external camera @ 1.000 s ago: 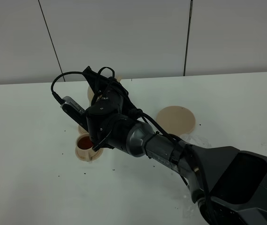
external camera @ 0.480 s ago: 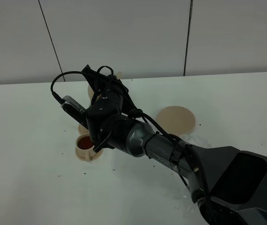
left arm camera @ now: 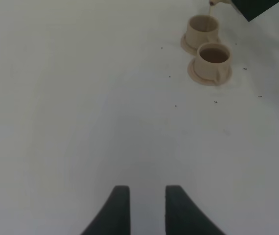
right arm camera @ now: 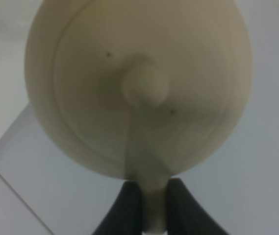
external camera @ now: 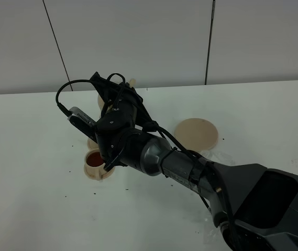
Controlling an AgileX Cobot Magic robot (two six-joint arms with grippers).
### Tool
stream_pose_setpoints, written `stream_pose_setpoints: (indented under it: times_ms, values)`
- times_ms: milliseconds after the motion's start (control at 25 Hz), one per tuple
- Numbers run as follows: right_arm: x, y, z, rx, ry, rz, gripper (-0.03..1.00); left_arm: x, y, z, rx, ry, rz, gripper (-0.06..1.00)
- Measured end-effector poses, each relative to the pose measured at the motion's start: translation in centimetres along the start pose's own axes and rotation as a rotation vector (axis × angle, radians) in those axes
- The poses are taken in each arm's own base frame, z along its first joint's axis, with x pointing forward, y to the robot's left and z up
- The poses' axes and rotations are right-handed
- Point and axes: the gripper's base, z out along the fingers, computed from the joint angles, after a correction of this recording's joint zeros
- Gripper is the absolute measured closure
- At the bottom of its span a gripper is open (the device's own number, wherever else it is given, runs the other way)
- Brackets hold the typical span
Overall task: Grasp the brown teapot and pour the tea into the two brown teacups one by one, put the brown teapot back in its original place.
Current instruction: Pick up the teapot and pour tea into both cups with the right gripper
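Lifted slightly since a second ago, the teapot (right arm camera: pixel 139 73) is pinched by its handle in the right gripper (right arm camera: pixel 154 190), over the cups (left arm camera: pixel 214 58); the left gripper (left arm camera: pixel 147 192) is spread.

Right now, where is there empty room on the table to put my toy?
The table is bare right of the big saucer, and left of the two cups too. It is crowded around the cups, where the arm holds the teapot above.
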Motion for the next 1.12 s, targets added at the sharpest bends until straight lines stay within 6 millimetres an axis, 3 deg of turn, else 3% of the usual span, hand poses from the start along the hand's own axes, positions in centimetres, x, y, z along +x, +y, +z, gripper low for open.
stream_pose_setpoints:
  times_ms: [1120]
  values:
    - [-0.18, -0.09, -0.24, -0.002, 0.004, -0.007, 0.87, 0.00, 0.00, 0.00, 0.000, 0.000, 0.000, 0.70]
